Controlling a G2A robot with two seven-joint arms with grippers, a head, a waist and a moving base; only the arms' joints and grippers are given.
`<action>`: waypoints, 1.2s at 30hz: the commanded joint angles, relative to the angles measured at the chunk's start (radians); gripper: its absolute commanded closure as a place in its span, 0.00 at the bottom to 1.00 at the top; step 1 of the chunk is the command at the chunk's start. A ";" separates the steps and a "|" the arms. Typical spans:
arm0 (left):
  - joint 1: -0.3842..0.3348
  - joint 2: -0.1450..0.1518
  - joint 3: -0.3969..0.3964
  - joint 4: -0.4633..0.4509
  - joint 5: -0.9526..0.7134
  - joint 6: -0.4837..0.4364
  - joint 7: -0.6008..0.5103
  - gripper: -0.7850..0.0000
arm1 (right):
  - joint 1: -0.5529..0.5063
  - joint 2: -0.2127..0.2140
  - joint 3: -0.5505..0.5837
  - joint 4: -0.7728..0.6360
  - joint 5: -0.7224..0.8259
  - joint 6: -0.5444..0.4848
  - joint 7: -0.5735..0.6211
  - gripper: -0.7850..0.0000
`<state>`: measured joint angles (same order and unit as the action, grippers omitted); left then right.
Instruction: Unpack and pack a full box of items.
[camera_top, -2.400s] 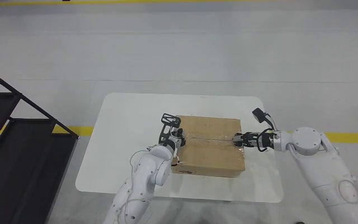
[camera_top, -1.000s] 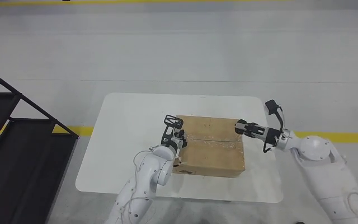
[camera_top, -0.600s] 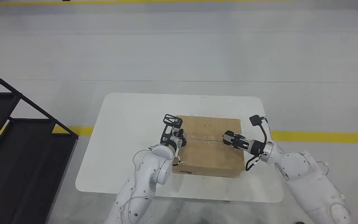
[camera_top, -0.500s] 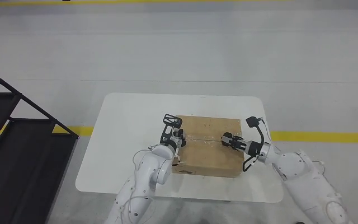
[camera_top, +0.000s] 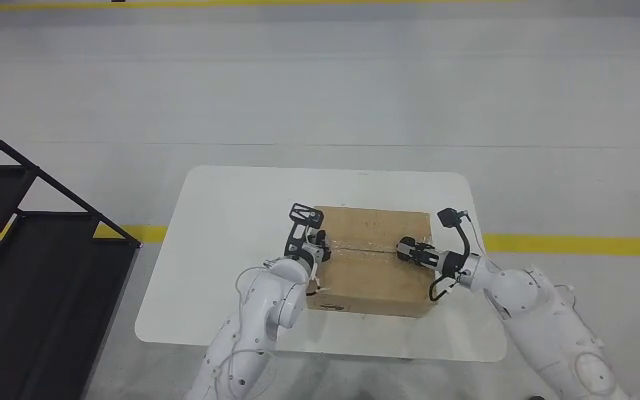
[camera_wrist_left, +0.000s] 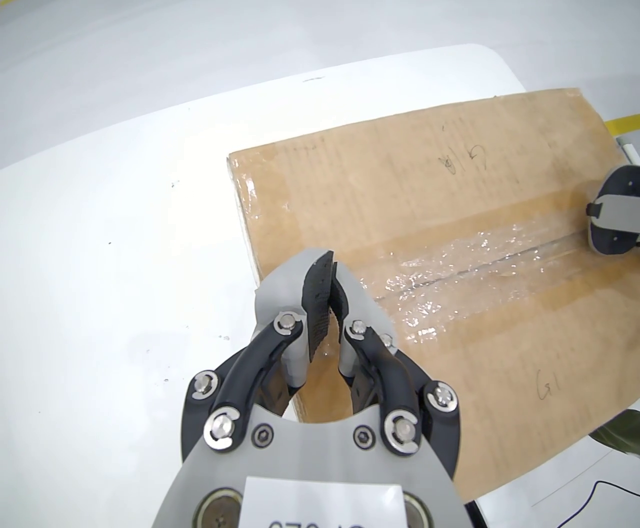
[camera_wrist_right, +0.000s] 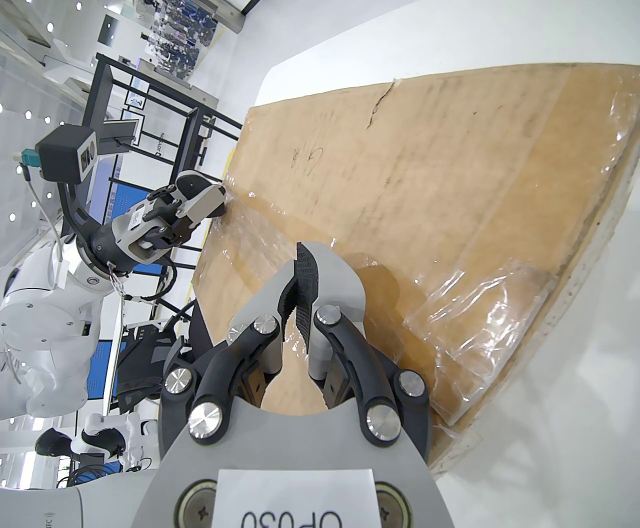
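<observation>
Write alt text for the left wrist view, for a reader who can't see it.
The left gripper, shut and empty, hangs over one end of the taped seam on a closed cardboard box, which stands on a white table. The right gripper is at the seam's far end.

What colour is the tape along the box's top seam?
Clear and glossy; the tape on the box shows best in the left wrist view.

One cardboard box (camera_top: 375, 272), one white table (camera_top: 225, 250), one black rack (camera_top: 50, 280) — and two grippers: the left gripper (camera_wrist_left: 327, 267), the right gripper (camera_wrist_right: 301, 257).
</observation>
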<state>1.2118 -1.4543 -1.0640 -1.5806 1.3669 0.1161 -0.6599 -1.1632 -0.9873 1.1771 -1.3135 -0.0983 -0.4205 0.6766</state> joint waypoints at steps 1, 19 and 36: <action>0.001 0.000 -0.001 -0.001 0.000 -0.001 0.001 1.00 | 0.003 -0.001 0.000 0.004 0.000 0.003 0.003 1.00; 0.012 0.000 -0.013 -0.047 -0.008 -0.007 0.000 1.00 | -0.017 0.005 0.052 -0.037 0.054 -0.011 0.038 1.00; -0.007 -0.005 -0.007 -0.004 0.001 0.003 -0.001 1.00 | 0.010 -0.007 0.029 0.005 0.061 0.010 0.049 1.00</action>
<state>1.2035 -1.4595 -1.0704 -1.5781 1.3644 0.1195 -0.6612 -1.1520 -0.9943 1.2012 -1.3042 -0.0475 -0.4035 0.7253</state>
